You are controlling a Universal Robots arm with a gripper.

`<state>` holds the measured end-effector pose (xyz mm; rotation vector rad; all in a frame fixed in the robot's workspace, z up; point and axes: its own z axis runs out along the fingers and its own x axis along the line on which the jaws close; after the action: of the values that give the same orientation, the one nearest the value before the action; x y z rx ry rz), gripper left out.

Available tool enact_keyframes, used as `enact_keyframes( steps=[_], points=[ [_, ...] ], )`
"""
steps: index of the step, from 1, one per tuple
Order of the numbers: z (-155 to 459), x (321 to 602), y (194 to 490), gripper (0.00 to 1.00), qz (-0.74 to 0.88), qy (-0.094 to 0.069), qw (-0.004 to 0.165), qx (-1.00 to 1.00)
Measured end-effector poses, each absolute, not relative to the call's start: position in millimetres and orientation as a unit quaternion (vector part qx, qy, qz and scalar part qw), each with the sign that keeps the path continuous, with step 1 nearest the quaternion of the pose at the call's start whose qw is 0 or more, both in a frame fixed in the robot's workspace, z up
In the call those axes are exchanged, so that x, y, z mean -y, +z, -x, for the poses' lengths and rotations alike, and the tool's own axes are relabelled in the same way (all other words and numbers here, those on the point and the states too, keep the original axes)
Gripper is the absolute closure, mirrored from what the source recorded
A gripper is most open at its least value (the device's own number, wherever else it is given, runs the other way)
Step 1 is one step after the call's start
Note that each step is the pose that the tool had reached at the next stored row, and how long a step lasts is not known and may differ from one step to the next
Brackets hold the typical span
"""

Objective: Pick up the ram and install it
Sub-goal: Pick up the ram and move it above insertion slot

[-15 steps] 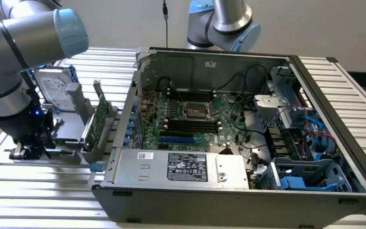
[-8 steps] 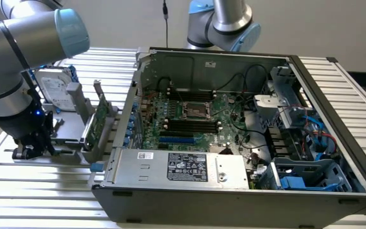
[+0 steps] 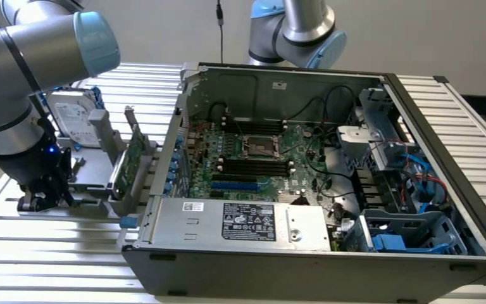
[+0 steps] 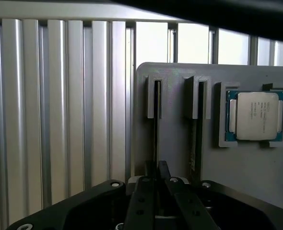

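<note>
Step in hand: pick-up, grasp stage. The gripper [image 3: 40, 197] is set low over the grey holder [image 3: 91, 174] at the exterior view's left, well apart from the open case [image 3: 311, 269]. In the wrist view the fingers [image 4: 142, 201] are drawn together on the upper edge of the ram [image 4: 156, 120], which stands edge-on in one guide slot of the holder. The grip is judged clenched on it, though the contact itself is partly hidden by the fingertips. The ram is not lifted and is seated in its guides. A second slot [image 4: 196, 120] lies just beside, and the CPU [image 4: 257, 115] rests in its pocket beyond that. An expansion card [image 3: 124, 166] stands in the holder between gripper and case. Installation is not begun. The memory slots [image 3: 252, 166] on the motherboard [image 3: 298, 142] are seen, and no module stands in any of them. The next move is judged to call for a straight pull along the guides, without twist, so that the thin board is neither bent nor jammed, and for clearance from the card and the case wall.
</note>
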<state>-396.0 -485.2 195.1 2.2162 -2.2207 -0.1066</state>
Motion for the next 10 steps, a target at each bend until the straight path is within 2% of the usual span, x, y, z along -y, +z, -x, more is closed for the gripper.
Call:
enact_keyframes(
  steps=[10],
  points=[
    [395.3,485.2,198.7,0.86,-0.706,-0.034,0.001,0.707]
  ],
)
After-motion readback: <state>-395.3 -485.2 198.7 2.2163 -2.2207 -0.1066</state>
